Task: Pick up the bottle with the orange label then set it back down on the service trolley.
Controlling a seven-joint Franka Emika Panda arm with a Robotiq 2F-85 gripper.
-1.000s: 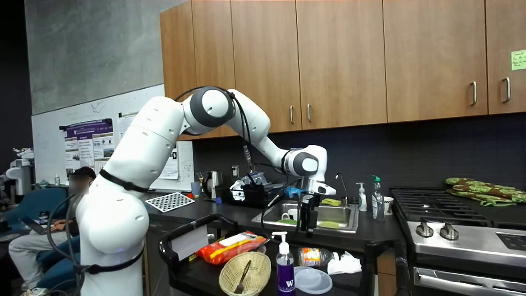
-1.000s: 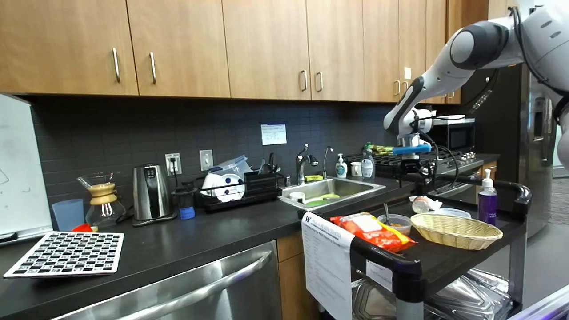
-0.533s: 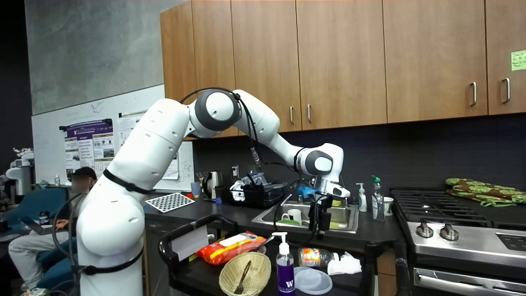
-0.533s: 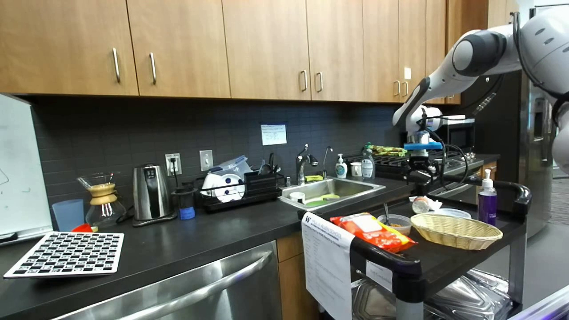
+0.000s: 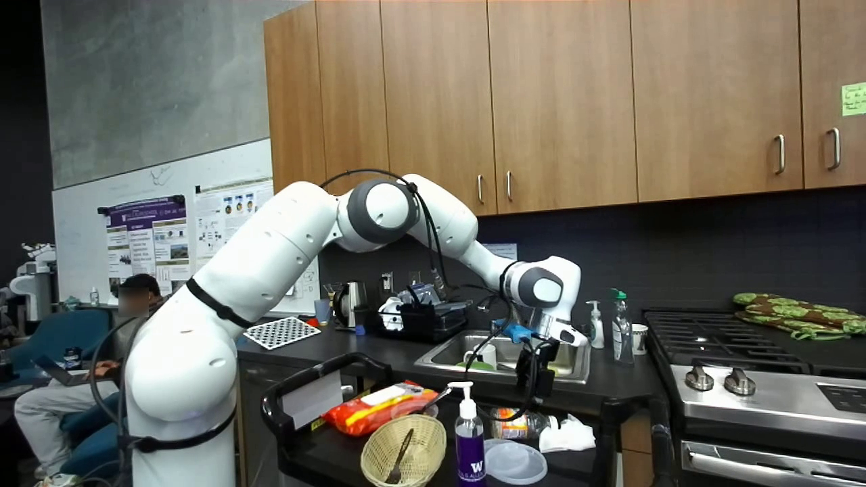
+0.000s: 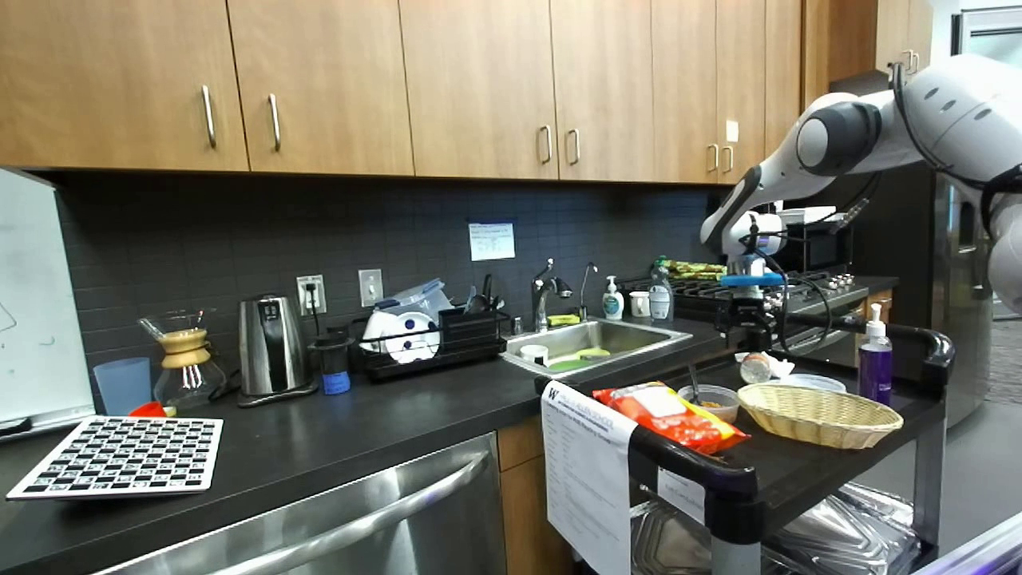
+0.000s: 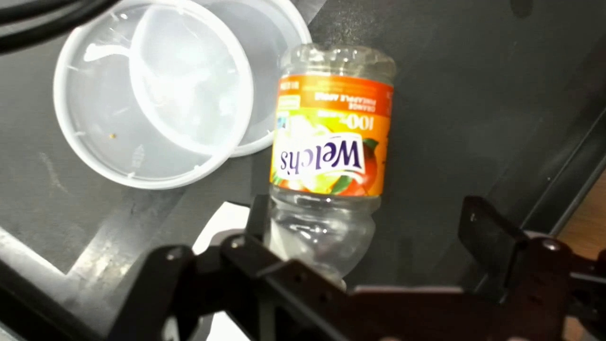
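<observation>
My black claw (image 7: 367,215) hangs, jaws apart, above the orange-labelled clear plastic bottle (image 7: 329,137), lying lengthwise across my closing line, nearer one finger (image 7: 257,220).

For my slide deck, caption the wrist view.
Open hand above an orange-labelled bottle lying on its side on the service trolley.

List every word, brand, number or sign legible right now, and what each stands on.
"Welch's": bottle with the orange label, upside down in the wrist view.
"100": same label; next character blurred.
"ORANGE PINEAPPLE APPLE": same label; its finest print is blurred.
"W": purple pump bottle; line beneath too small.
"W": heading of the hanging sheet; rest too small.
Too small or blurred: posters, green note, wall notice, labels on white pump bottle and clear bottle.
</observation>
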